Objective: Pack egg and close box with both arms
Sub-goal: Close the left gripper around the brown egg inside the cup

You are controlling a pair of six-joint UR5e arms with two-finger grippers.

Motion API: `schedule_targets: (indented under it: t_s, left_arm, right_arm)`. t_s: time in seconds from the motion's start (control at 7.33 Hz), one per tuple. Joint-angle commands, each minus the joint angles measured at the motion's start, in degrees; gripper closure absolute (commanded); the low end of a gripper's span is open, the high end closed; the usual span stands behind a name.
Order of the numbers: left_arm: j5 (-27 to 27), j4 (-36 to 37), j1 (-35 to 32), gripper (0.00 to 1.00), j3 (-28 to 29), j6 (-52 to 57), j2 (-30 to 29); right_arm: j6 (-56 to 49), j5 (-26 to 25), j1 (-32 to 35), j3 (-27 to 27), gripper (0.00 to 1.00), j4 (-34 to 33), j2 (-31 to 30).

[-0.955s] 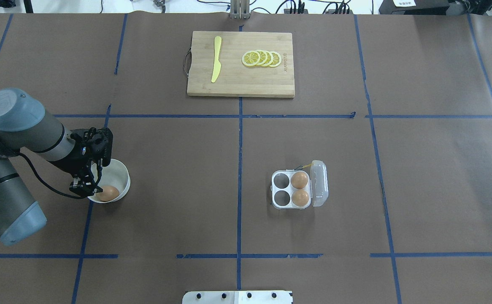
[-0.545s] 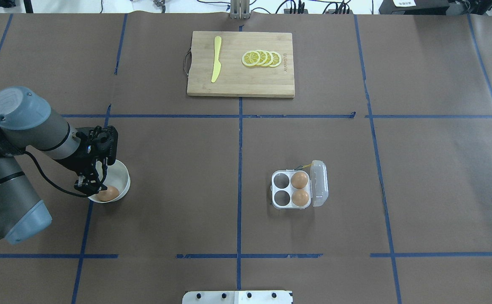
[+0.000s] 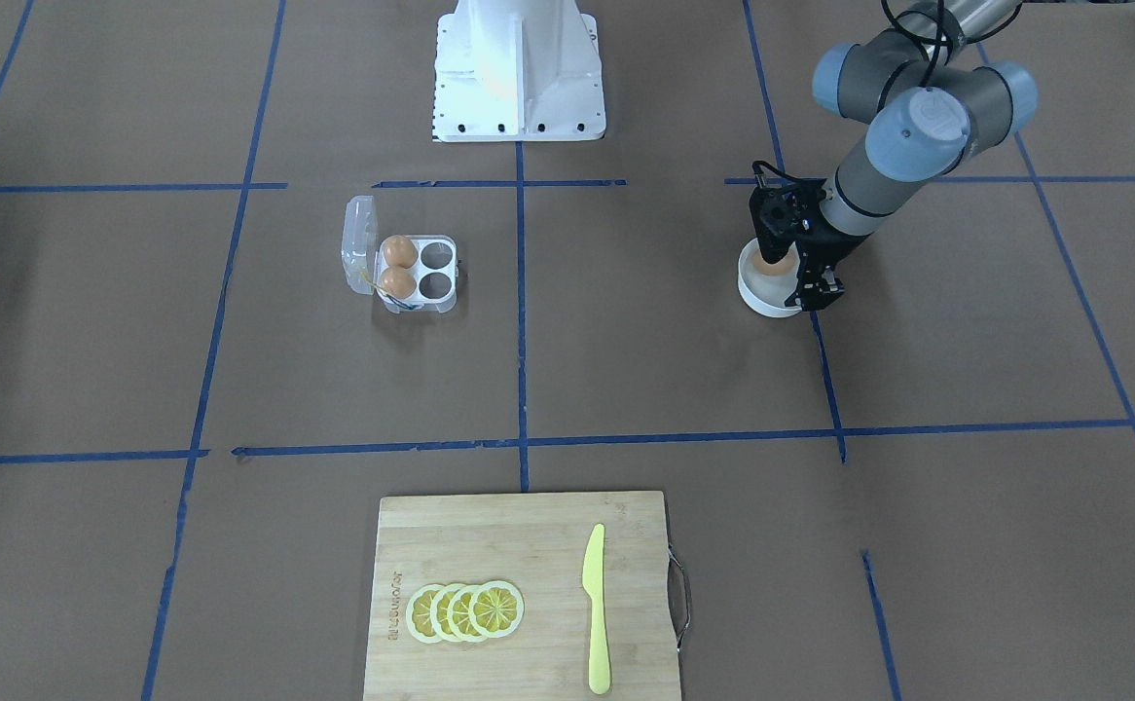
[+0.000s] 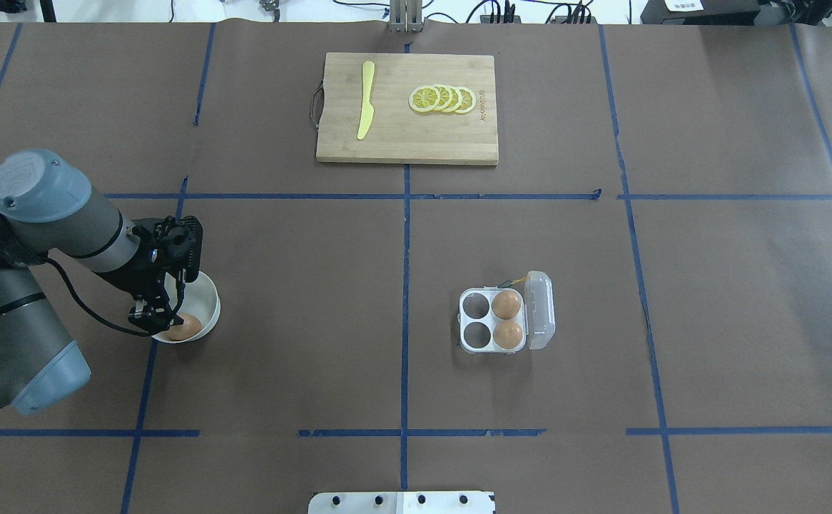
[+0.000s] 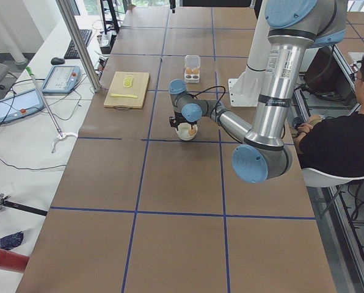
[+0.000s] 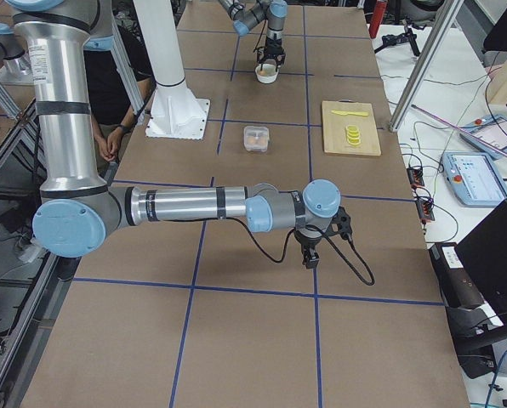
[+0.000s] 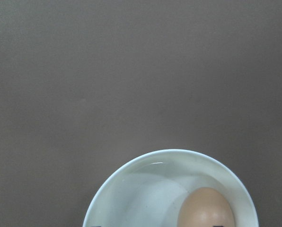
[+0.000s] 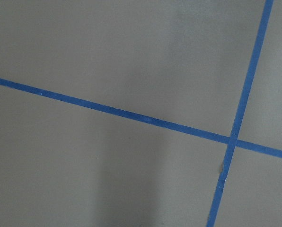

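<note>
An orange-brown egg (image 4: pixel 185 328) lies in a white bowl (image 4: pixel 205 291) at the table's left; the left wrist view shows the egg (image 7: pixel 206 209) low in the bowl (image 7: pixel 141 189). My left gripper (image 4: pixel 163 314) is open and is held above the bowl, one of its fingers over the egg. The clear egg box (image 4: pixel 467 348) stands right of centre with its lid (image 4: pixel 539 319) open and two eggs (image 4: pixel 506 304) in the cells next to the lid; two cells are empty. My right gripper (image 6: pixel 309 255) shows in the exterior right view, open and well above bare table.
A wooden cutting board (image 4: pixel 407 139) with a yellow knife (image 4: pixel 366 100) and lemon slices (image 4: pixel 443 98) lies at the far middle. The white pedestal (image 3: pixel 517 73) stands at the robot's side. Blue tape lines cross the brown table cover.
My left gripper has hardly moved. The egg box and its eggs have not moved.
</note>
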Motion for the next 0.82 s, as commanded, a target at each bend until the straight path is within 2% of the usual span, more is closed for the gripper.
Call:
schedule_targets:
  t_s: [0.0,0.68]
  left_arm:
    - [-0.01,0.07,0.59,0.17,0.02,-0.33,0.01]
    - [-0.1,0.42,1.64,0.17,0.1,-0.42,0.28]
  right_arm:
    - [0.0,-0.07,-0.22,-0.09,0.0,0.0,0.03]
    - [0.0,-0.07,-0.4,-0.27,0.0,0.0,-0.06]
